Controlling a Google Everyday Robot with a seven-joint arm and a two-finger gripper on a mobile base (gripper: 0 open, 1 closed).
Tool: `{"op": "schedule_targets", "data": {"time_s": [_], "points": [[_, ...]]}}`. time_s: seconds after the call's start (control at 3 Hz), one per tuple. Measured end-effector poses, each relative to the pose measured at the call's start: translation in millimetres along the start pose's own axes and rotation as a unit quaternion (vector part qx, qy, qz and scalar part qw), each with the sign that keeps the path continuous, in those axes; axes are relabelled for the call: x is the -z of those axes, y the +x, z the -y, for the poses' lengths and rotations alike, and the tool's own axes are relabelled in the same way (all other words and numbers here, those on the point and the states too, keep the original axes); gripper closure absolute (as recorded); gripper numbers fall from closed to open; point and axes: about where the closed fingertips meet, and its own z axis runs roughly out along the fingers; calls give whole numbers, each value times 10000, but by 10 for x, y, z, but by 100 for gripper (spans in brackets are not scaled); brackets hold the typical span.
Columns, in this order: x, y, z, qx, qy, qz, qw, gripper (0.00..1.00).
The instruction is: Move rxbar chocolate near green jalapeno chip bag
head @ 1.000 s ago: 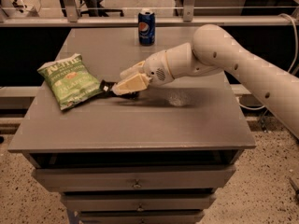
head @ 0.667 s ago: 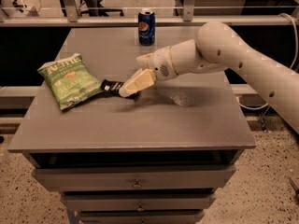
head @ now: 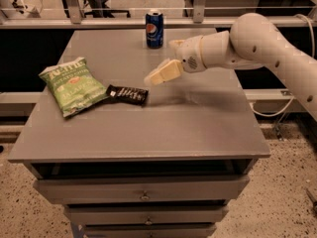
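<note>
The rxbar chocolate (head: 127, 93), a small flat black wrapper with pale lettering, lies on the grey table (head: 198, 128) touching the right edge of the green jalapeno chip bag (head: 73, 85). The chip bag lies flat at the table's left. My gripper (head: 154, 77) hangs in the air up and to the right of the bar, clear of it and holding nothing.
A blue Pepsi can (head: 154, 29) stands upright at the table's back edge, behind the gripper. Drawers run under the table's front edge. A metal rail and chair legs stand behind the table.
My gripper has let go of the bar, which now lies beside the chip bag, and has lifted up and to the right, away from it.
</note>
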Motion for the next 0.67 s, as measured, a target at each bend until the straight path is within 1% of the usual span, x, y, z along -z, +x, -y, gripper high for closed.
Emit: {"op": "schedule_targets", "data": {"time_s": [0.33,0.67], "points": [[523,-239,522,407,812,263,9955,0],[620,-343,612,500,950,350,9936,0]]}}
